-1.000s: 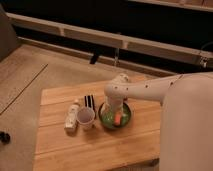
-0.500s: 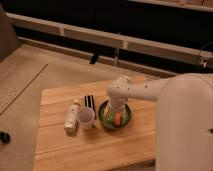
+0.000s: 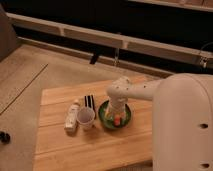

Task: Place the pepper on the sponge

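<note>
The pepper point(image 3: 117, 120) shows as a small orange-red bit inside the green bowl point(image 3: 106, 114) at the middle of the wooden table point(image 3: 60, 145). My gripper point(image 3: 116, 113) comes down from the white arm into the bowl, right above the pepper and covering most of the bowl's inside. The sponge is hidden or out of view.
Left of the bowl stands a white cup point(image 3: 85, 118). A white bottle point(image 3: 72, 117) lies beside it, and a black-and-white striped block point(image 3: 89, 101) sits behind the cup. My arm's white body point(image 3: 185, 125) fills the right side. Floor surrounds the table's left edge.
The arm's white body has grown larger in view and shifted left. The gripper stays down in the green bowl over the pepper.
</note>
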You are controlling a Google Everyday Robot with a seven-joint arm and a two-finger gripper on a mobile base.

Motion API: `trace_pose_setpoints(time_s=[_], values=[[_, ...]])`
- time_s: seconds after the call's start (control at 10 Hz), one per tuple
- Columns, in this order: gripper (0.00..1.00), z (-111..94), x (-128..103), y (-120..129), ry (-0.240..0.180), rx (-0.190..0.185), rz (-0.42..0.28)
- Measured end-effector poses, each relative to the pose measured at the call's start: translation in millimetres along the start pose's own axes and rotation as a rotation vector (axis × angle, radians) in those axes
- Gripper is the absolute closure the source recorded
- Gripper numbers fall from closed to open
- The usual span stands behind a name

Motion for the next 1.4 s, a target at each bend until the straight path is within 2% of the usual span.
trace_pose_setpoints(time_s=[0.2,0.4,0.5,0.7,0.8,1.0,1.2,1.4], values=[[0.76,3,1,1,0.01,-0.003,-0.008],[0.93,0,-1,0,0.008,-0.002,-0.005],[1.0,-8,-4,2,-0.002,-0.001,0.001],[1.0,-35,-14,13,-0.043,-0.013,0.0],[1.0,-73,-22,32,-0.085,-0.008,-0.034],[1.0,-124,-36,54,-0.155,0.015,-0.099],[1.0,-170,-60,50,-0.221,0.095,-0.145],[1.0,-193,-83,38,-0.254,0.149,-0.158]])
